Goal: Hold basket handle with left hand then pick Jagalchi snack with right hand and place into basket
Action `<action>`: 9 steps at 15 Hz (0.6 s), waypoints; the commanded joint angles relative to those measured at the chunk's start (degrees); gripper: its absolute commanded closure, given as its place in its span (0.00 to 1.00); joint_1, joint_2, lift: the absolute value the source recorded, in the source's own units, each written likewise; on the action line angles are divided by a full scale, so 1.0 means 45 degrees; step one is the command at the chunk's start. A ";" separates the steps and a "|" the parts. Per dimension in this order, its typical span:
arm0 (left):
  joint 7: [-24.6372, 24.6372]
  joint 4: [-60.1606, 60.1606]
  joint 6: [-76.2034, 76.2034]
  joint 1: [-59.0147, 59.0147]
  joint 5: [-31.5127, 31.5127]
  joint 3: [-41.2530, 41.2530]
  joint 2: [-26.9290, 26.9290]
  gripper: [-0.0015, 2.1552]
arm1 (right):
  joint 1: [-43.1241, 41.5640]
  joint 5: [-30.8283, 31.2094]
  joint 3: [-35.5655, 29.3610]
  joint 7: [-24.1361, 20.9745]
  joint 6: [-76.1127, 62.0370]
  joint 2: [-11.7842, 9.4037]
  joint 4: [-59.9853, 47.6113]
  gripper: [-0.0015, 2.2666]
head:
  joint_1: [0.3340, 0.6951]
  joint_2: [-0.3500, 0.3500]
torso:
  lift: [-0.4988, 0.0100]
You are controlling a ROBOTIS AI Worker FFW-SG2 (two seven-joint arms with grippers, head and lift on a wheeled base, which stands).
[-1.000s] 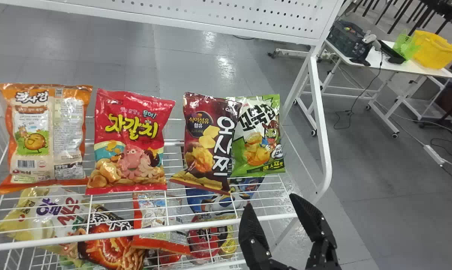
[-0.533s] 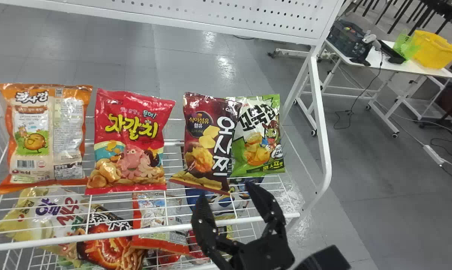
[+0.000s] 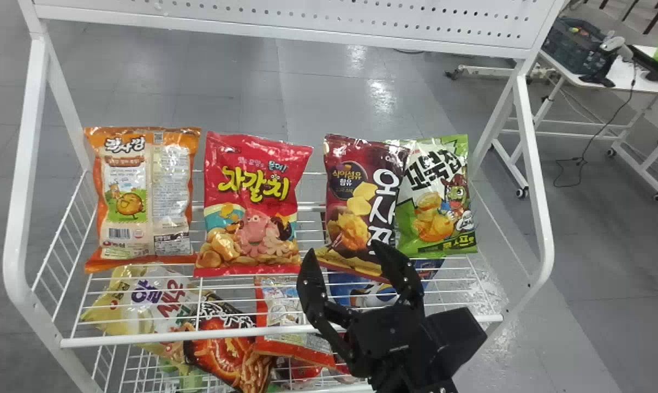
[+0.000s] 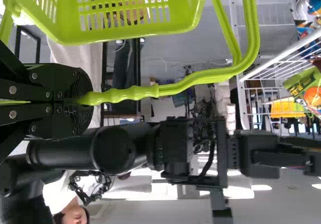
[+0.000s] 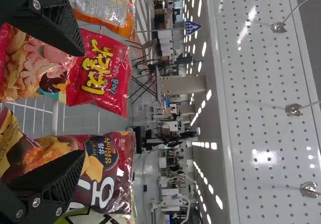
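My right gripper (image 3: 346, 250) stands spread at shelf (image 3: 143, 338) front edge | Jagalchi (image 3: 252, 204) sits nearer left edge | my left gripper (image 4: 83, 98) clamps basket handle (image 4: 133, 93)

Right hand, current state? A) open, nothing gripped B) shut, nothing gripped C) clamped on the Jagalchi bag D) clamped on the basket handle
A: the right hand has its two fingers spread wide with nothing pinched, and the Jagalchi bag is on the rack shelf.
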 commanded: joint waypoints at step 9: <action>-0.0019 0.0353 0.0015 -0.0030 -0.0265 -0.0396 0.0060 0.57 | -0.3688 0.0105 0.0970 0.0019 0.2576 0.0505 0.2448 0.06 | 1.00 0.30 | 0.96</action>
